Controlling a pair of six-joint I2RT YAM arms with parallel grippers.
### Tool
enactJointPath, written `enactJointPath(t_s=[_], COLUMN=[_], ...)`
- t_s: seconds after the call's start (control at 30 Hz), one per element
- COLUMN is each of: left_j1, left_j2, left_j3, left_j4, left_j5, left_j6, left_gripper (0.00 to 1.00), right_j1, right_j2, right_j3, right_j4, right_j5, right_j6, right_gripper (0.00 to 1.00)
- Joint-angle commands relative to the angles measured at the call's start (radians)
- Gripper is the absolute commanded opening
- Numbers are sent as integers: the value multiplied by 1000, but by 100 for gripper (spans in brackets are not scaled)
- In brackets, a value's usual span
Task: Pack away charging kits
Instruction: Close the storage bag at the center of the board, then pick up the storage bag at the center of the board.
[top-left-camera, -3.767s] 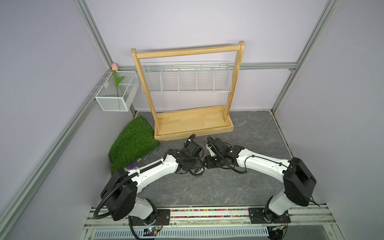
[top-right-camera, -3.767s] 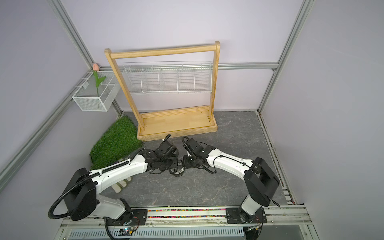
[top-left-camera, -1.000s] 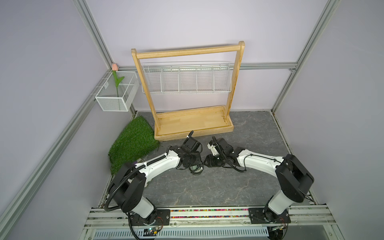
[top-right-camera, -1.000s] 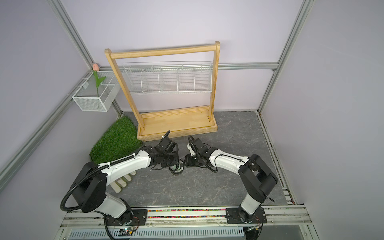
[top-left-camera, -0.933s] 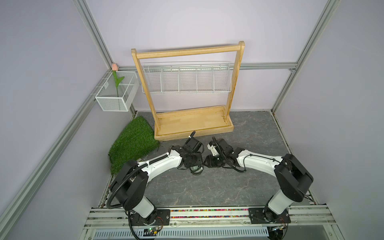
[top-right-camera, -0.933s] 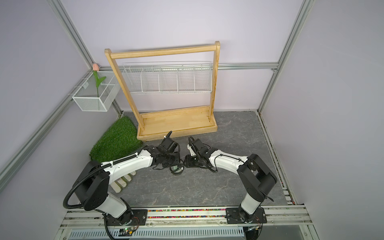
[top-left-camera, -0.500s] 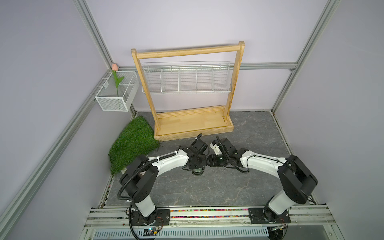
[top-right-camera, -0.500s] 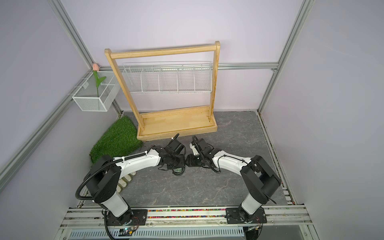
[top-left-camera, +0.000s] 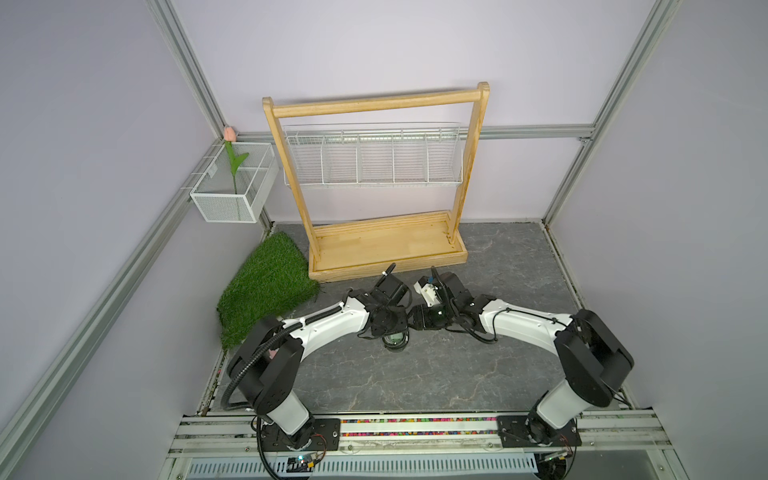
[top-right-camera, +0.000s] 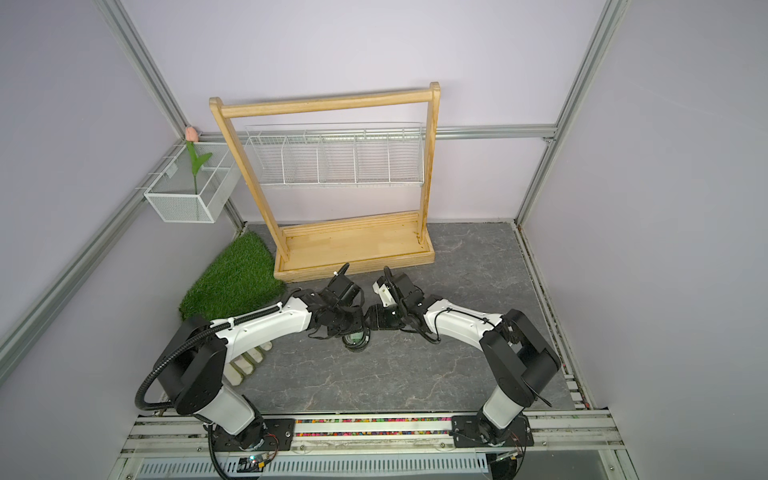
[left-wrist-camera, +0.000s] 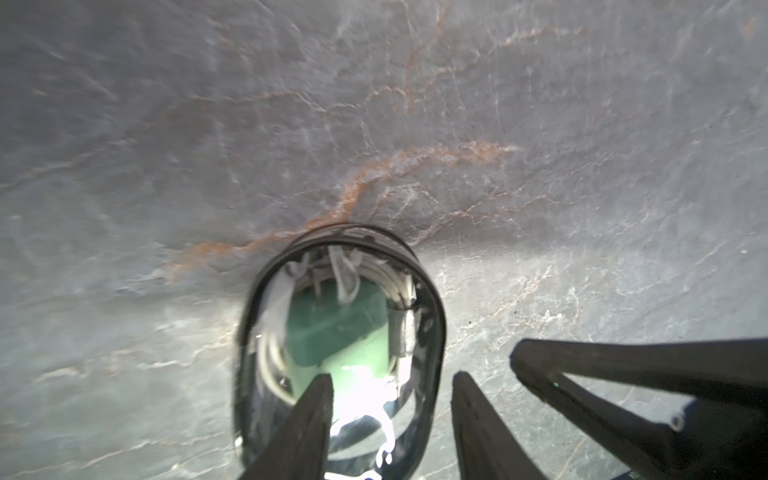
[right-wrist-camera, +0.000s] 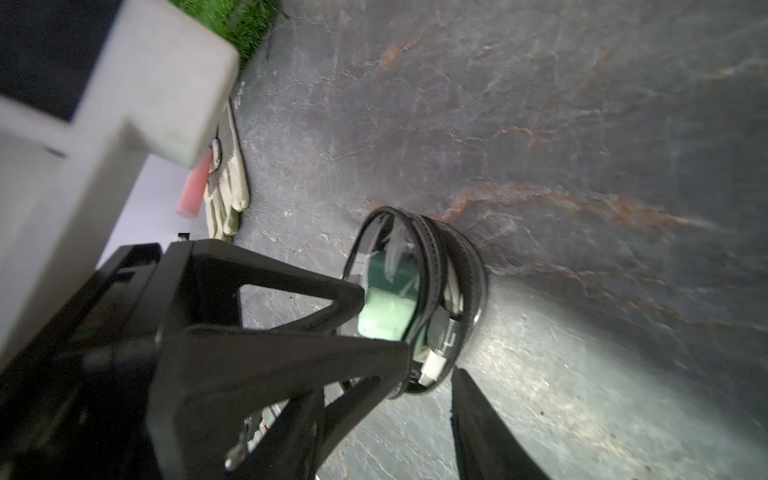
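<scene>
With left gripper (left-wrist-camera: 390, 376) and right gripper (top-left-camera: 413, 323) parted and empty, the pouch (left-wrist-camera: 435, 311) lies at their fingertips, charger block (left-wrist-camera: 332, 324) and cable coil (left-wrist-camera: 384, 277) inside; a finger catching its rim could spill them

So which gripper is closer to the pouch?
Left. The left gripper hangs right over the pouch, partly covering its clear face. The right gripper sits just beside the pouch, with a small gap of floor between them.
</scene>
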Motion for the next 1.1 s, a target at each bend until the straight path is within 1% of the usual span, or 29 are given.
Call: enactJointPath(t_s=[0.0,0.13,0.23,0.33,0.4,0.47,0.63,0.77,0.93,1.03,1.07], left_j1=[34,79,96,111,118,120,121,121,121,121,121], left_j2=[-109,-171,-191,-205,-202,-187,-162,-139,-131,-112,-108], left_j3=[-14,-46,-55,-77,-94,-108,-134,-141,-156,-160,-166], left_j4=[25,40,37,44,68,81,139,154,145,134,139], left_j5=[80,130,122,97,109,112,131,135,113,115,114], left_j6=[10,43,54,60,75,88,97,99,106,112,110], left_gripper=[48,49,48,48,47,44,38,38,37,27,22], right_j1=[6,30,32,32,31,31,34,36,49,53,53], right_j2=[72,114,132,106,83,84,121,122,119,114,113], right_j3=[22,70,90,80,80,94,98,75,92,93,93], right_j4=[-48,-98,-144,-173,-216,-261,-274,-221,-219,-208,-207], right_j5=[31,56,84,127,172,197,183,143,135,120,115], right_j6=[-5,-17,-12,-17,-28,-44,-39,-24,-26,-18,-16], right_gripper=[50,50,49,47,48,49,49,48,47,47,47])
